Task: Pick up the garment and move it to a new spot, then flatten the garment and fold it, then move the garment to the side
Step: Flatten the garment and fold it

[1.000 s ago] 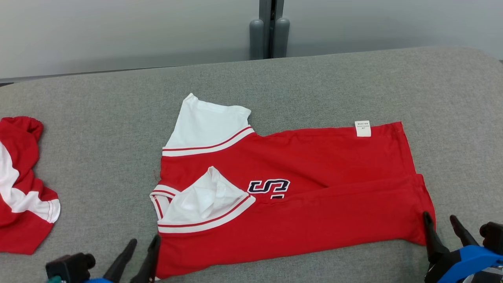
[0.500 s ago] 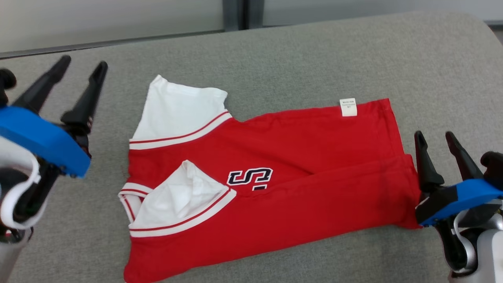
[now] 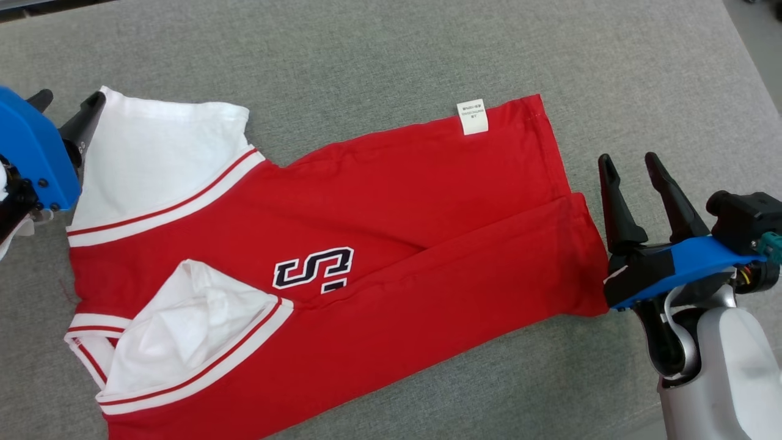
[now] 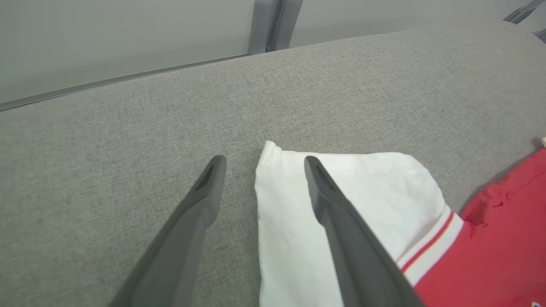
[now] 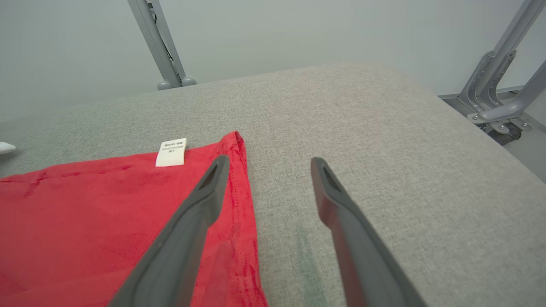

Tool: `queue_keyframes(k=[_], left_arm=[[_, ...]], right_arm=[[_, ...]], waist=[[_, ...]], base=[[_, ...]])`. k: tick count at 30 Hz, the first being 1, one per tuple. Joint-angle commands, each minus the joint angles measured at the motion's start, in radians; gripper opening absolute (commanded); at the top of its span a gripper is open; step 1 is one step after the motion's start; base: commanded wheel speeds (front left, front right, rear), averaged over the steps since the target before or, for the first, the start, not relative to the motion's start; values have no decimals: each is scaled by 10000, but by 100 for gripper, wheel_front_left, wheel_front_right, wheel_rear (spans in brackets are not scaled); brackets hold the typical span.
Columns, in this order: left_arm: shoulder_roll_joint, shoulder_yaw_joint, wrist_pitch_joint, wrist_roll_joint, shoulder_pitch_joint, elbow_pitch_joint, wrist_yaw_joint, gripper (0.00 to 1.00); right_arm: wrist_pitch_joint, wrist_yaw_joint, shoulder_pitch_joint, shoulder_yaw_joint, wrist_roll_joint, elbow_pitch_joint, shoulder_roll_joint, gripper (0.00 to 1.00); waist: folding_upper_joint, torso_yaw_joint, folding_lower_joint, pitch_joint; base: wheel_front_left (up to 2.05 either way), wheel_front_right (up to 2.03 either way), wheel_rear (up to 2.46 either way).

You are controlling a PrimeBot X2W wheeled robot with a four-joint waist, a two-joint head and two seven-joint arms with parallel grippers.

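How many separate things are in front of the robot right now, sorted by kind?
Red and white shirt: 1
Grey padded table: 1
Tools: 2, the left tool and the right tool, both open
Total: 4

I can't read the print on the label (image 3: 472, 116), a fold hides the bottom of the lettering (image 3: 313, 267), the shirt (image 3: 427, 201) runs off the head view's lower edge, and its left edge crops the left gripper (image 3: 67, 102).
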Motion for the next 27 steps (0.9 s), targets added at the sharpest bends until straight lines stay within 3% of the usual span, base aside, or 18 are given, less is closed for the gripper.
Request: queue_keyframes(k=[1, 16, 17, 18, 19, 20, 27], left_arm=[[38, 18, 60, 39, -144, 94, 4, 100], [-153, -637, 714, 118, -136, 579, -223, 97], [-206, -669, 687, 149, -135, 617, -233, 60], [-260, -702, 658, 161, -154, 653, -249, 36], [-304, -726, 605, 167, -195, 673, -277, 14], [-336, -732, 548, 200, -242, 693, -301, 0], [-772, -466, -323, 181, -771, 520, -399, 0]], right_arm=[[-88, 1, -197, 69, 107, 57, -15, 100], [-387, 1, -1156, 970, 63, 582, -14, 100], [-346, 1, -1252, 1035, 11, 606, -15, 100], [-271, 1, -1372, 1093, -99, 639, -15, 100], [-215, 1, -1512, 1113, -226, 694, -15, 100], [-110, 1, -1678, 1143, -350, 766, -15, 100], [898, 1, -3187, 762, -880, 2125, -82, 100]], waist=[[0, -70, -2, 37], [0, -377, -2, 486], [0, -380, -2, 510], [0, -381, -2, 532], [0, -376, -2, 551], [0, -365, -2, 566], [0, 51, -2, 567]], base=[[0, 0, 0], [0, 0, 0], [0, 0, 0], [0, 0, 0], [0, 0, 0], [0, 0, 0], [0, 0, 0]])
